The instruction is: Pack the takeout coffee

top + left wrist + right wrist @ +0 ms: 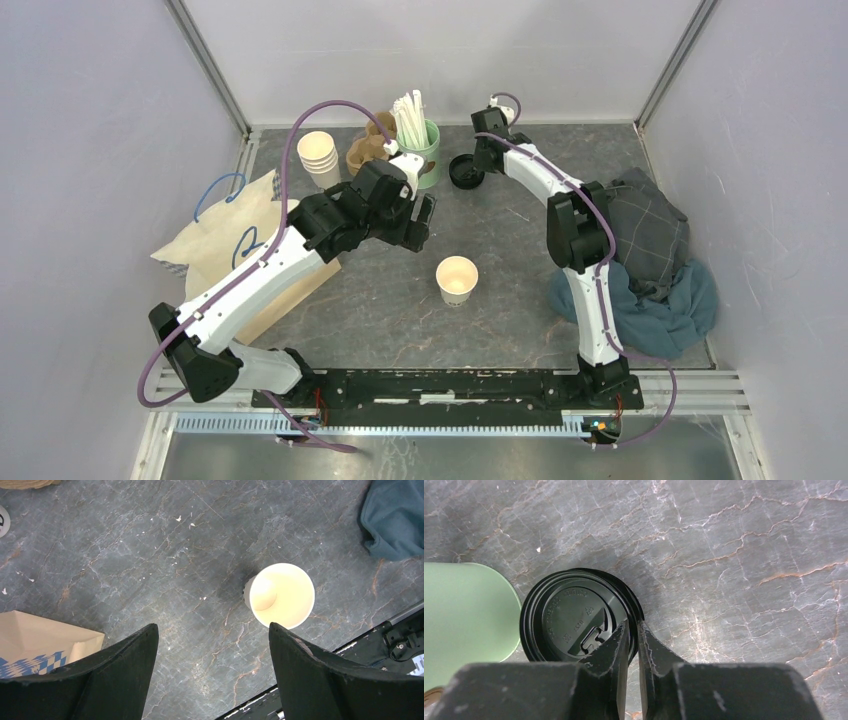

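On the bench (530, 310), near its middle, the white paper cup (457, 279) stands upright and open-topped. The left pincer (212, 628) hangs at its 11 o'clock, jaws wide apart. At the cup's 12 o'clock, the right pincer (633, 628) is clamped on the rim of 1 black lid (569, 614), which lies flat beside a green holder (466, 615).

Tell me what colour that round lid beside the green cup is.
The lid is glossy black. It shows best in the right wrist view.
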`<state>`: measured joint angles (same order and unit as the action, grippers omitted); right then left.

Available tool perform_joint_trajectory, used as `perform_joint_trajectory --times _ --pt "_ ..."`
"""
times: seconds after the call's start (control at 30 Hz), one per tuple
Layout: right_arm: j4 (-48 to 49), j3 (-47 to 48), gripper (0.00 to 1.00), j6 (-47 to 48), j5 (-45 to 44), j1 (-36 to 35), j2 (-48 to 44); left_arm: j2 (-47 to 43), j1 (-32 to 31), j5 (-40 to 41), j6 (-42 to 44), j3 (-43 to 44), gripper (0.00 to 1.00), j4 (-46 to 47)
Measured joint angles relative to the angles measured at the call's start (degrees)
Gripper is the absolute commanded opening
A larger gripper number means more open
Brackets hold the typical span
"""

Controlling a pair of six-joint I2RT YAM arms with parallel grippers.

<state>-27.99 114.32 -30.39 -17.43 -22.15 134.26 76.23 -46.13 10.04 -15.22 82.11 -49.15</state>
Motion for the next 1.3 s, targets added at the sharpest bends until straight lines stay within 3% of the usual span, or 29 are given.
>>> perform_joint_trajectory --times 0.37,0.63,1.3 --pt "-0.42 1.18 0.13 0.76 -0.85 -0.26 0.20 0.00 0.28 -0.26 0.02 0.00 0.87 0.00" --pt "-0.63 1.27 0.00 1.03 -0.87 -0.33 0.87 0.00 0.50 -0.79 0.02 0.00 0.87 0.00" --pt "-2.01 2.36 0.00 1.73 1.86 0.04 -0.63 -0.02 0.81 -1.22 0.04 0.00 0.87 0.00"
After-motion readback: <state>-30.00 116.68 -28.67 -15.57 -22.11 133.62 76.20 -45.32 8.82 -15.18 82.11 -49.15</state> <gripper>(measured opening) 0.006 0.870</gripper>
